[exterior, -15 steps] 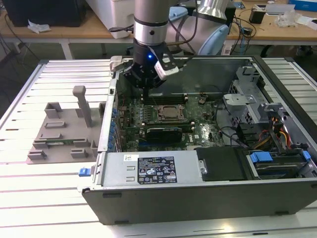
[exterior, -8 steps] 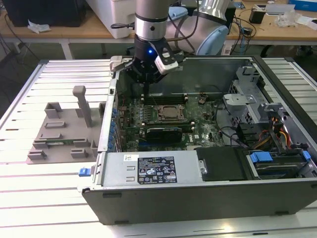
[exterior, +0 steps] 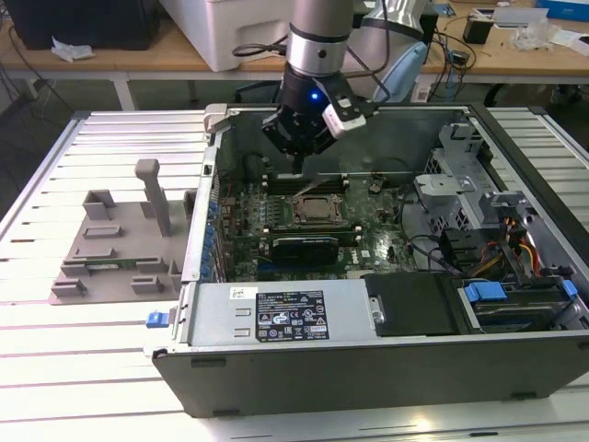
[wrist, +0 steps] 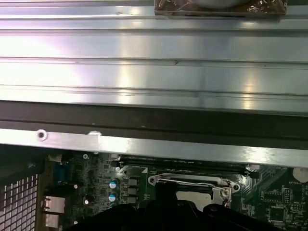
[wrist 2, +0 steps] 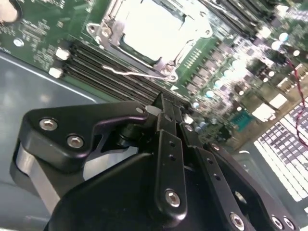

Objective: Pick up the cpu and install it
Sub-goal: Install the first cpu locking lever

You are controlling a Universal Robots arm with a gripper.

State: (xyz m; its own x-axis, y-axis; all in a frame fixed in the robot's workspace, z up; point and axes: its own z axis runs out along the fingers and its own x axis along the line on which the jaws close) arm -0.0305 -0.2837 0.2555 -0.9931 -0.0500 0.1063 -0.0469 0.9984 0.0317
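My arm is a silvery-grey tube that ends in a black wrist with a small blue light glowing on it. A white and grey camera block sits on one side. In the second wrist view the pincer is matte black, its jointed links studded with bright silver screws.

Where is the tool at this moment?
In the exterior view the tool hangs inside the computer case, above the board beside the processor socket, near the far wall.

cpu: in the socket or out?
In, it seems: the cpu lies pale and flat inside the metal socket frame in the second wrist view.
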